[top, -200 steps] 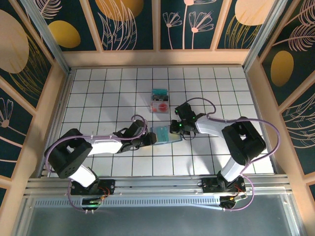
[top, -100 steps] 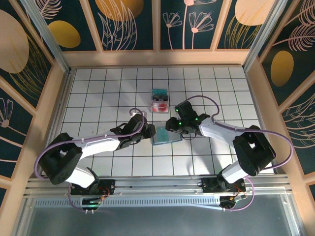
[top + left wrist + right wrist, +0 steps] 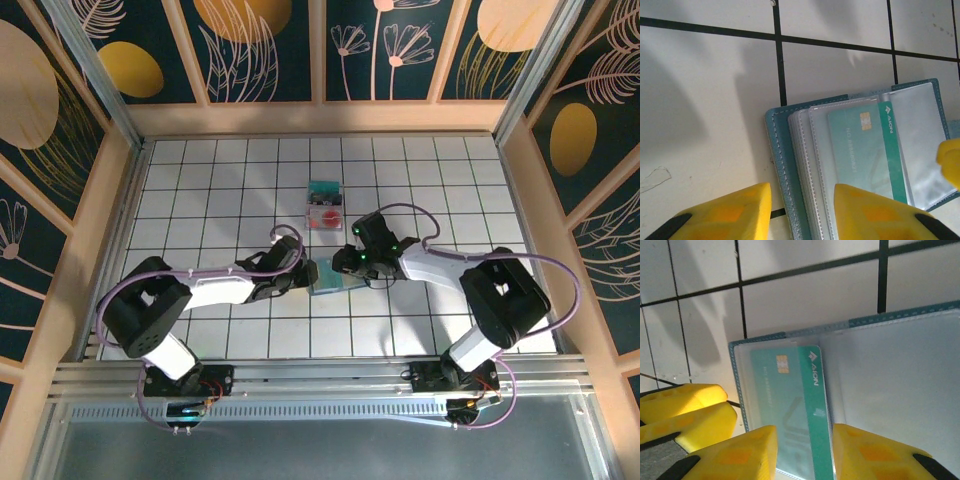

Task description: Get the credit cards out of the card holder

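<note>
Now the card holder point(image 3: 776, 150) lies open on the tiled table point(image 3: 200, 200), with a teal card point(image 3: 860, 150) in its clear sleeve. The left gripper point(image 3: 802, 202) has its jaws apart over the holder's edge. The right gripper point(image 3: 805, 440) has its jaws apart, straddling that card. A pinkish card point(image 3: 325, 216) and a second teal card point(image 3: 324, 189) lie just beyond the holder.

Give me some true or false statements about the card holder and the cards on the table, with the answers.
The card holder lies open on the tiled table. True.
A green card with a chip sits in a clear sleeve of the holder. True.
The two loose cards lie on top of the holder. False: they lie on the tiles beyond it, apart from it.
The left gripper has its jaws shut. False: they stand apart over the holder's edge.
</note>
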Robot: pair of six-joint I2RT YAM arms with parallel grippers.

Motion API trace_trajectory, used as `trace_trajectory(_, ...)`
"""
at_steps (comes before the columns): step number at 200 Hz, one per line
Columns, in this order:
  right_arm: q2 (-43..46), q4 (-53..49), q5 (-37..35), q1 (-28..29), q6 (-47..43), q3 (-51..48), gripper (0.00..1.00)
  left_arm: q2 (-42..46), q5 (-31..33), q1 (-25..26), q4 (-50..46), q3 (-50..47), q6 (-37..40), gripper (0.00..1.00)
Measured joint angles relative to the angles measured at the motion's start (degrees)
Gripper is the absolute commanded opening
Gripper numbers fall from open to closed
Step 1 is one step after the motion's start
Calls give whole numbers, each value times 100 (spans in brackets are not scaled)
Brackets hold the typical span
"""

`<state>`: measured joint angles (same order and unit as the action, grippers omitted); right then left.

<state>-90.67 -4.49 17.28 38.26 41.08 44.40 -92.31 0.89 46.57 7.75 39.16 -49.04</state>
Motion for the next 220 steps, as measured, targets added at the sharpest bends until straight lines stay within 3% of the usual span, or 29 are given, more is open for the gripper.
trace_trajectory(51,-269,247,125,0,24,-92,33,-208,-61,0,55,57,83,26)
trace_trajectory(143,-345,929,518,-46,243,-365,17,-374,94,-17,116,122,105,13)
trace_trajectory(191,-323,1191,802,-162,330,-483,16,-374,114,-17,107,122,105,10)
trace_trajectory(220,-234,1453,1005,-260,461,-621,22,-404,114,-17,122,129,103,8)
